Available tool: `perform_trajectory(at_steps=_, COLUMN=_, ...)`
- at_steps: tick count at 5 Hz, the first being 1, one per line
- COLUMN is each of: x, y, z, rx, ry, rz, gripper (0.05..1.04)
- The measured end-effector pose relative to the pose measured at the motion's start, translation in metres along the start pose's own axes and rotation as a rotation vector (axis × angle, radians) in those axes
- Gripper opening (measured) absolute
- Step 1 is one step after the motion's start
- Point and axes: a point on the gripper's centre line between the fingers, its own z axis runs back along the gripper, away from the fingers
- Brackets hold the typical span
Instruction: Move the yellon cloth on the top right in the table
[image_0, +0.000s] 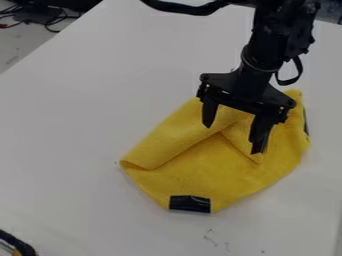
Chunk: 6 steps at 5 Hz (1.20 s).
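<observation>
The yellow cloth (214, 172) lies right of the middle of the white table, partly folded over itself, with a crease running across it. A black patch marks its front edge and another dark strip shows at its right edge. Over the cloth's upper part hangs my black gripper (232, 140), pointing down, its two fingers spread apart and open. No cloth is seen pinched between them. The gripper's body hides some of the cloth's back edge, and whether the fingertips touch the cloth I cannot tell.
White table surface (80, 130) surrounds the cloth. Dark cables (50, 20) lie beyond the table's edge at the upper left. A dark, curved object (17, 244) shows at the lower left corner.
</observation>
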Motion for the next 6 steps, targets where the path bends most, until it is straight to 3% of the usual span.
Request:
perform_trajectory(at_steps=2, x=-0.019, y=0.004, z=-0.022, rx=0.055, ry=0.030, rz=0.025, gripper=1.001)
perform_trajectory(at_steps=3, x=-0.036, y=0.011, z=-0.038, rx=0.031, ry=0.036, rz=0.051, gripper=1.001)
perform_trajectory(at_steps=4, x=-0.043, y=0.022, z=-0.051, rx=-0.032, ry=0.049, rz=0.078, gripper=1.001)
perform_trajectory(at_steps=5, x=-0.043, y=0.022, z=-0.067, rx=-0.126, ry=0.036, rz=0.100, gripper=1.001)
perform_trajectory(at_steps=6, x=-0.038, y=0.028, z=-0.072, rx=-0.191, ry=0.030, rz=0.144, gripper=1.001)
